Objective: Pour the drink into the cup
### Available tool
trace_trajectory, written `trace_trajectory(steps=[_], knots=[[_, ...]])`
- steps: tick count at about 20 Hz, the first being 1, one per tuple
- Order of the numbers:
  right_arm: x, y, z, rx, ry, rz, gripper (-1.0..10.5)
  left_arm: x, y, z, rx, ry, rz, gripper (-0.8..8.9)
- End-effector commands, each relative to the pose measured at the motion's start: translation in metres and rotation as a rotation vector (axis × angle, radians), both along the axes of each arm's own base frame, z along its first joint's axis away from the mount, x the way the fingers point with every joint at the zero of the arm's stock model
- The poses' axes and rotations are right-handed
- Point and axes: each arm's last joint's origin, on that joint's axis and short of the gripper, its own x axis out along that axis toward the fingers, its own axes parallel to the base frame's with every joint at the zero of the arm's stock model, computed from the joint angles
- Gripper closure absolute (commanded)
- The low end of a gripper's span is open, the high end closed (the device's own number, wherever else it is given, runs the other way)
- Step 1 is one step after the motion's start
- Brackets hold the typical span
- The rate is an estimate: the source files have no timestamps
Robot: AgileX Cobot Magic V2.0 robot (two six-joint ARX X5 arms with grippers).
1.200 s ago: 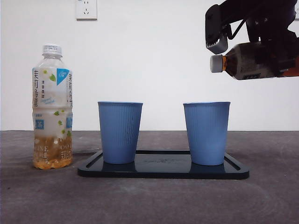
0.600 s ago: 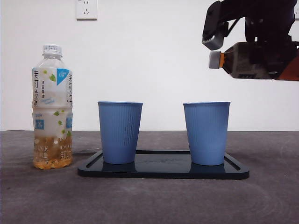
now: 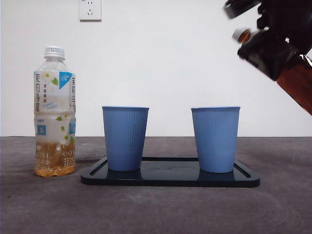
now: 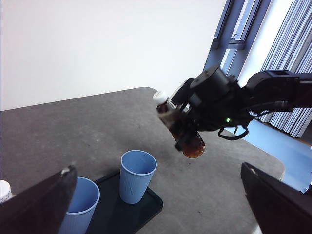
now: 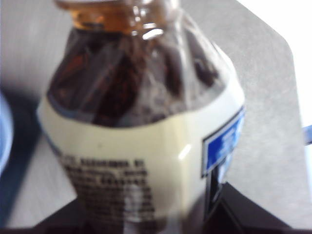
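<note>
The right tool [image 4: 187, 124] is high up in the air, past the right end of the tray [image 3: 170, 178]. It is clamped on a brown bottle [image 3: 282, 63]. The bottle is tilted, with its white cap [image 3: 239, 33] up and pointing toward the cups. The cap is still on. Dark brown drink fills the bottle's low end. The right wrist view shows the bottle [image 5: 141, 122] very close and blurry, with a pale label around its middle.

Two blue cups stand upright on the dark tray. The left cup [image 3: 125, 138] and the right cup [image 3: 215, 139] are apart, one near each end of the tray. The brown bottle is above and to the right of the right cup, not over it. I cannot tell if anything is in the cups.

A clear bottle [image 3: 54, 112] stands upright on the gray tabletop [image 3: 156, 209], left of the tray and not touching it. It has a white cap and a little yellow drink at the bottom.

The left tool [image 4: 156, 204] is up high, looking down at the cups. Its two jaws are wide apart and hold nothing.
</note>
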Motion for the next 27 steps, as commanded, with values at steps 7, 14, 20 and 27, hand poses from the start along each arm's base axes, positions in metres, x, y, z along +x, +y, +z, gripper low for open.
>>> trace_trajectory(steps=[7, 14, 20, 27], knots=[[-0.024, -0.028, -0.037, 0.414, -0.321, -0.052, 8.4, -0.003, 0.001, 0.007, 0.003, -0.045, -0.004, 2.2], [-0.029, -0.033, -0.074, 0.538, -0.469, -0.001, 8.4, -0.003, 0.001, 0.007, 0.003, -0.044, -0.004, 2.2], [-0.022, -0.041, -0.093, 0.589, -0.534, 0.009, 8.4, -0.003, 0.001, 0.007, 0.002, -0.044, -0.004, 2.2], [-0.01, -0.04, -0.113, 0.581, -0.475, 0.015, 8.4, -0.003, 0.001, 0.007, 0.001, -0.043, -0.004, 2.2]])
